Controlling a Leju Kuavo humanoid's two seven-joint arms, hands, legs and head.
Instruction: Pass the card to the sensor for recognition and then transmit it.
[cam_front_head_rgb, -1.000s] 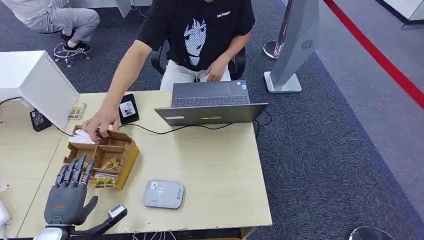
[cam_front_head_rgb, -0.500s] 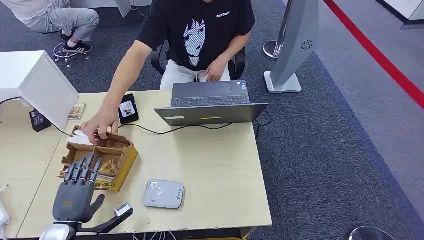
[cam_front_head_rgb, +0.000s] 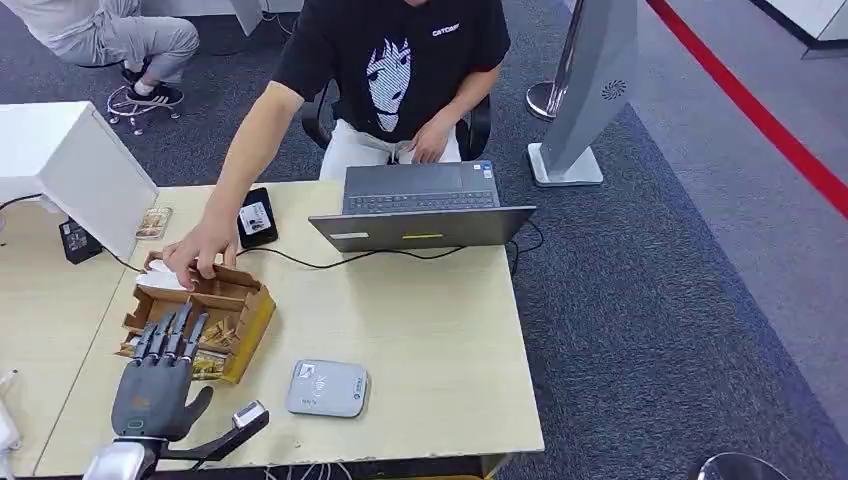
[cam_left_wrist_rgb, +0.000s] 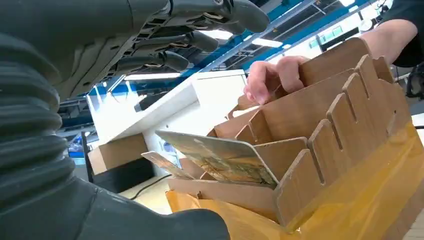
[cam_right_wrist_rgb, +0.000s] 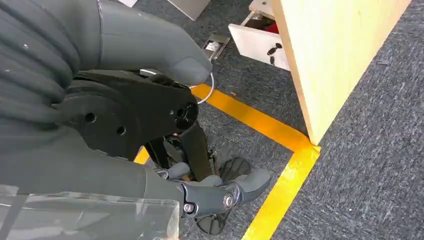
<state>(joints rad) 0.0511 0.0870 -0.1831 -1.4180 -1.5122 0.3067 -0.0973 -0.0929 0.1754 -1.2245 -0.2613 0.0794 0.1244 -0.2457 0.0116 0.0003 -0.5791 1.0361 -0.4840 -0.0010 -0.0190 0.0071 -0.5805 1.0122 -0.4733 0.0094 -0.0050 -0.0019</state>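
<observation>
Presently: left hand (cam_front_head_rgb: 152, 390), fingers spread, empty, over box (cam_front_head_rgb: 252, 318) at worktop (cam_front_head_rgb: 430, 330) front-left; cards (cam_left_wrist_rgb: 220, 157) slotted inside; one sensor (cam_front_head_rgb: 328, 388) near front edge; right hand (cam_right_wrist_rgb: 100, 100), hold unclear.

Card (cam_left_wrist_rgb: 220, 159) tilted in slotted cardboard box (cam_left_wrist_rgb: 320, 150), person's hand (cam_left_wrist_rgb: 272, 77) behind

You see the left hand (cam_front_head_rgb: 152, 385) in dark grey with darker fingers (cam_front_head_rgb: 170, 337), a grey ribbed cover (cam_left_wrist_rgb: 27, 130) and a silver wrist.
</observation>
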